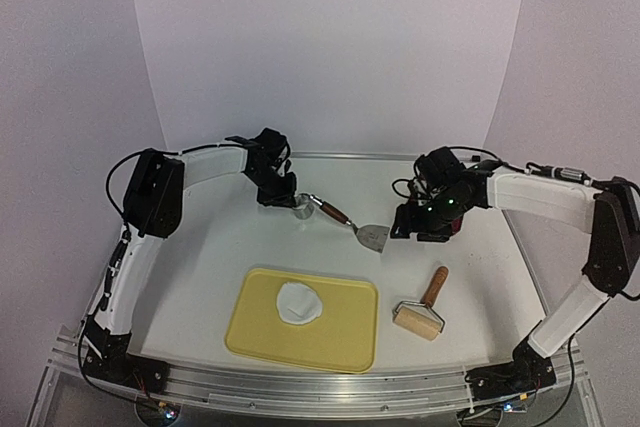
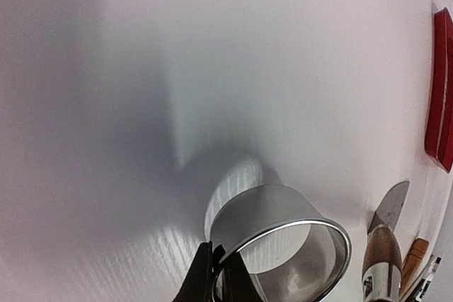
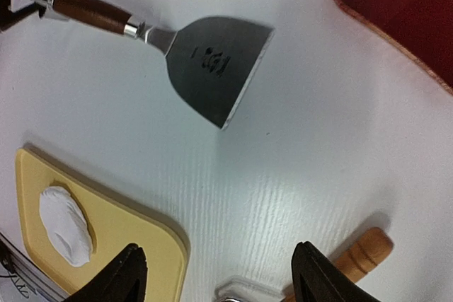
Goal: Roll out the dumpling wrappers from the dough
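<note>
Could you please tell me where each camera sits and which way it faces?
Top external: above, behind the bases, looking down on the table; left arm and right arm show.
Left wrist: on the left arm, facing down at the ring cutter pinched in the left tool.
Right wrist: on the right arm, facing down past the open right tool at the scraper and dough.
Shared: the scraper shows in all three.

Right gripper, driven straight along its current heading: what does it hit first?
Probably the bare white tabletop, between the flat yellow board and the wooden-handled roller. The open right gripper frames that gap; the roller's metal frame sits close, depth unclear.
</note>
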Robot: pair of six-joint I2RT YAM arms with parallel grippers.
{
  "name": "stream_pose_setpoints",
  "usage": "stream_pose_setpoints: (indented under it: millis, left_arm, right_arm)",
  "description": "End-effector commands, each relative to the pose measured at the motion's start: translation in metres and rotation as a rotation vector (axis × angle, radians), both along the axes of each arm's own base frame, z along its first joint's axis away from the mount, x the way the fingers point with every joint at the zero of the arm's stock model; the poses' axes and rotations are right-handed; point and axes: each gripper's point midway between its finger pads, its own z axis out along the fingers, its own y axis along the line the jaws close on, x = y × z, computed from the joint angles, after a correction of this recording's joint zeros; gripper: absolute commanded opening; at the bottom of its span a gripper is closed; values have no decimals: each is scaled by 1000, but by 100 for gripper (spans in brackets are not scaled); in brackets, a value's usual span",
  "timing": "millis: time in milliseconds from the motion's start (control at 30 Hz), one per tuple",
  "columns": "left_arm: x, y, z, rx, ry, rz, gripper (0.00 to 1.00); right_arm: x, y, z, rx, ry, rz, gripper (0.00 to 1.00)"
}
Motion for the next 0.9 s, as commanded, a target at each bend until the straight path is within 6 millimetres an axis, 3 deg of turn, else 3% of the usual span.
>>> stream_pose_setpoints:
  millis: [0,100,200,400,500,700,867]
  left_arm:
    - [-2,18,84,6,-152,24,0]
    - [-18,31,94,15,-150,51,0]
    - [-40,48,90,40,-113,77,0]
    - [-76,67,99,24,-79,102,0]
    - [-90,74,101,18,-68,106,0]
    - [-110,86,101,43,-36,104,0]
    - [-123,95,107,56,-33,93,0]
  right_arm:
    - [-22,24,-29,-63,111,51,65]
    - [-34,40,-44,-69,172,92,62]
    - [-47,54,-55,-86,209,136,60]
    - [-75,64,-72,-102,282,184,55]
    - [-85,68,-79,-94,319,214,44]
    - [-91,76,-94,-117,352,245,39]
    - [-87,76,-101,-145,348,238,27]
